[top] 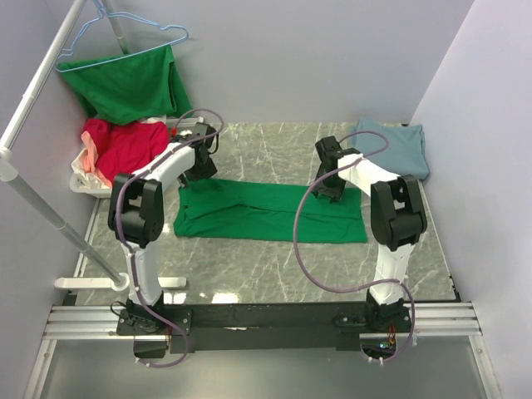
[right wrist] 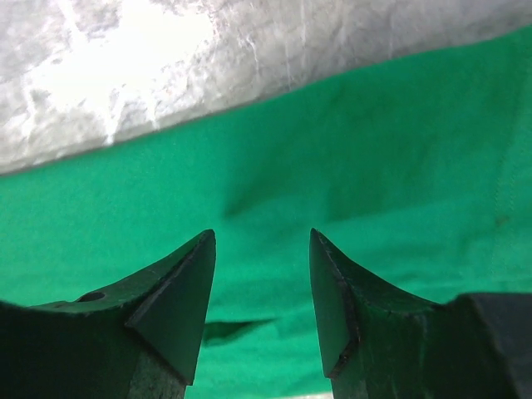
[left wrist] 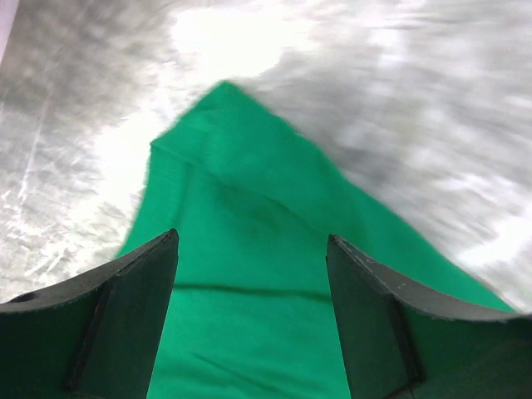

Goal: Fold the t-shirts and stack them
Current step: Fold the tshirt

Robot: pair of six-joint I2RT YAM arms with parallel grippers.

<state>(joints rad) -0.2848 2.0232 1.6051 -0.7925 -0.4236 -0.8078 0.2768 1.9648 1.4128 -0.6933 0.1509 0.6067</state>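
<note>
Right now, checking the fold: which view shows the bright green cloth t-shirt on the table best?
Top external: the whole bright green cloth t-shirt lies spread there. Left wrist shows only a corner, right wrist only an edge stretch.

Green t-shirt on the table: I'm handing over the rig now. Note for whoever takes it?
Left end effector: open, empty, over the green t-shirt at its left end.
Right end effector: open, empty, over its right part.
Done: green t-shirt folded into a long strip mid-table; blue-grey t-shirt folded at far right.
Left: finish folding the green one and stack it; red t-shirt and hanging green t-shirt wait far left.
</note>
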